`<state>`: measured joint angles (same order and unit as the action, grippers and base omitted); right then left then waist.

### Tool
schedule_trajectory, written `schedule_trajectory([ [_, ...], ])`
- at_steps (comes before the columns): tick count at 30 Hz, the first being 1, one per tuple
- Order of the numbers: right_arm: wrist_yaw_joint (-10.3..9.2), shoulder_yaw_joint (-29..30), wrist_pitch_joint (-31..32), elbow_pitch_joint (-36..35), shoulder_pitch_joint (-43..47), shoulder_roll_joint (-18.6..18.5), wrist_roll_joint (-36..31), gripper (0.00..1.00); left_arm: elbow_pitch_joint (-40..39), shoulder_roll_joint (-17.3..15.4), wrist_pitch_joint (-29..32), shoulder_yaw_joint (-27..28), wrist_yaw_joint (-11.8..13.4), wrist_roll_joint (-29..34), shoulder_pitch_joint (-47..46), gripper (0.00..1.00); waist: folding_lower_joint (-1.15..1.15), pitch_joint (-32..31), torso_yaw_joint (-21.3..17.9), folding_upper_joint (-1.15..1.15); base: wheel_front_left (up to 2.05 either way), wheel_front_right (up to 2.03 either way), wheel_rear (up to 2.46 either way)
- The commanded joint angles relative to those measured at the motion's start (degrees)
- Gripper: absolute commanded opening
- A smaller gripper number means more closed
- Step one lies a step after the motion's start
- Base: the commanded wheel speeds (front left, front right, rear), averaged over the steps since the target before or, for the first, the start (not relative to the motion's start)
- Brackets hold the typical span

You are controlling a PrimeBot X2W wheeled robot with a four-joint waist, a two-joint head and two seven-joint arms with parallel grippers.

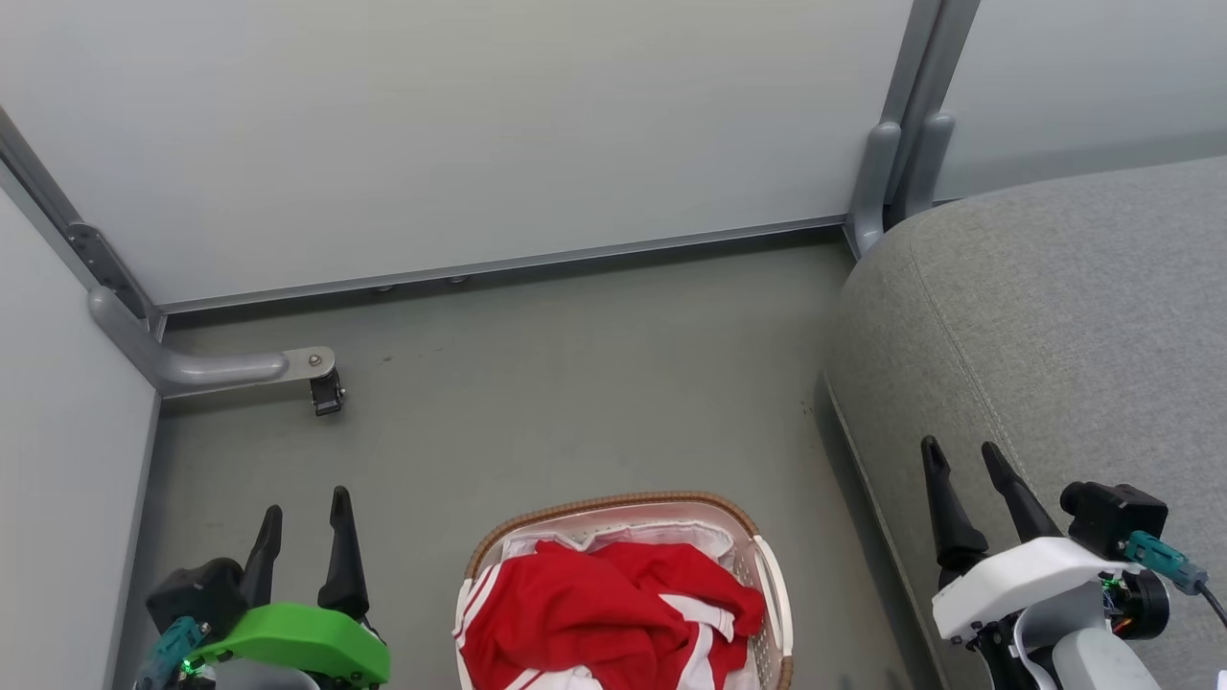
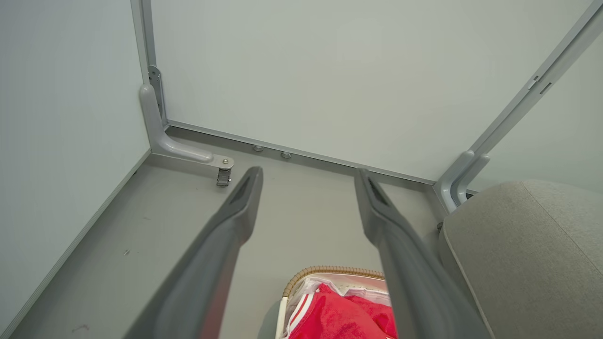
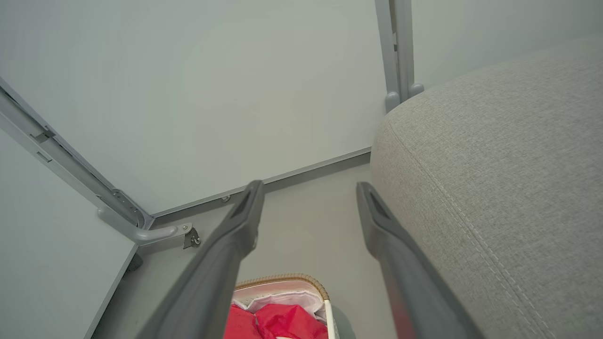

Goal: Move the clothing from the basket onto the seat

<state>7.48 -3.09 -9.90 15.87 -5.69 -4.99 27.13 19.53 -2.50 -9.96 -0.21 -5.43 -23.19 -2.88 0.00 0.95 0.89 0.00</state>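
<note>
Red clothing [image 1: 599,613] with white stripes lies heaped in the white basket [image 1: 772,585] with a brown rim, on the floor at the bottom centre of the head view. The grey seat [image 1: 1054,326] rises to the basket's right. My left gripper [image 1: 305,516] hangs open left of the basket, nothing between its fingers. My right gripper [image 1: 961,456] is open above the seat's front edge. The left wrist view has the clothing [image 2: 337,318] and basket rim [image 2: 330,270] low between the open fingers, the seat [image 2: 527,254] at right. The right wrist view has the clothing [image 3: 278,320], basket [image 3: 282,280] and seat [image 3: 494,169].
Pale partition walls [image 1: 479,125] close off the back and left. A grey metal foot bracket [image 1: 240,369] with a small castor juts onto the floor at the left corner. Another bracket [image 1: 887,182] stands at the seat's back corner. Bare grey floor [image 1: 575,383] lies beyond the basket.
</note>
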Motion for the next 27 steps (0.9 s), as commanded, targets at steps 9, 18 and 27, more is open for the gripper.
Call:
schedule_trajectory([
  [9, 0.02, -1.78, -1.62, 0.93, -0.69, -0.86, -6.13, 1.00, 0.54, -0.49, -1.56, -0.77, 0.20, 5.71, -0.13, 1.00, 0.00, -0.24, 0.21, 0.00, 0.00, 0.00, 0.00],
  [18, 0.01, -2.08, -2.76, 3.02, 0.18, -0.27, -9.61, 1.00, 1.07, -0.52, -2.66, -0.43, 0.75, 8.24, 1.37, 1.00, 0.00, -0.42, 0.40, 0.00, 0.00, 0.00, 0.00],
  [27, 0.01, -2.52, -3.77, 3.46, 0.43, -0.38, -12.96, 1.00, 1.55, -0.53, -3.70, -1.00, 0.86, 11.12, 1.88, 1.00, 0.00, -0.07, 0.50, 0.00, 0.00, 0.00, 0.00],
])
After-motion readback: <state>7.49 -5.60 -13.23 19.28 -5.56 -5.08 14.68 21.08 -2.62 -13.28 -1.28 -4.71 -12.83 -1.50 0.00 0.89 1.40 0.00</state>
